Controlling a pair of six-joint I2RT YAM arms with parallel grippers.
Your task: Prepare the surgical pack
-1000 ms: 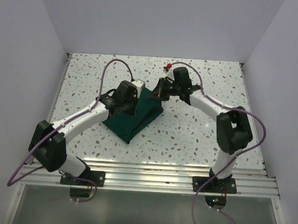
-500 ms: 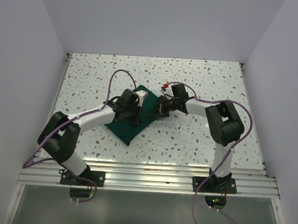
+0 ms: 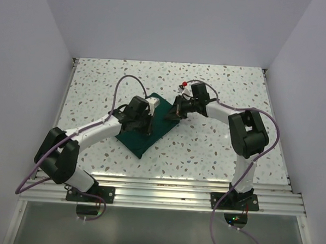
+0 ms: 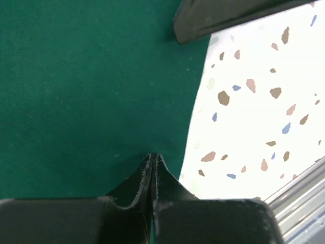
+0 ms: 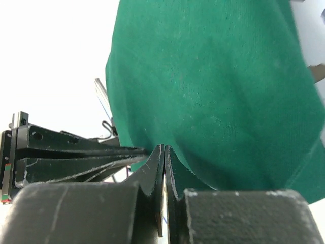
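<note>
The surgical pack [image 3: 143, 138] is a dark green cloth bundle lying flat on the speckled table, a little left of centre. My left gripper [image 3: 150, 125] is down on its top, jaws shut, tips touching the cloth [image 4: 91, 86] close to its right edge; nothing shows between them [image 4: 153, 155]. My right gripper [image 3: 172, 115] is at the pack's far right corner, also shut [image 5: 164, 147], tips against the green cloth [image 5: 213, 86], with light showing through the thin gap. Each wrist view catches the other gripper's black fingers [image 4: 228, 15] [image 5: 76, 152].
The speckled tabletop [image 3: 216, 146] surrounds the pack. An aluminium rail [image 3: 165, 185] runs along the near edge and also shows in the left wrist view [image 4: 304, 203]. Plain walls close in the left, right and back sides.
A second ago the pack already lay on the table below the grippers; it still lies there. Both grippers have come down onto it, and the left one has stayed shut.
</note>
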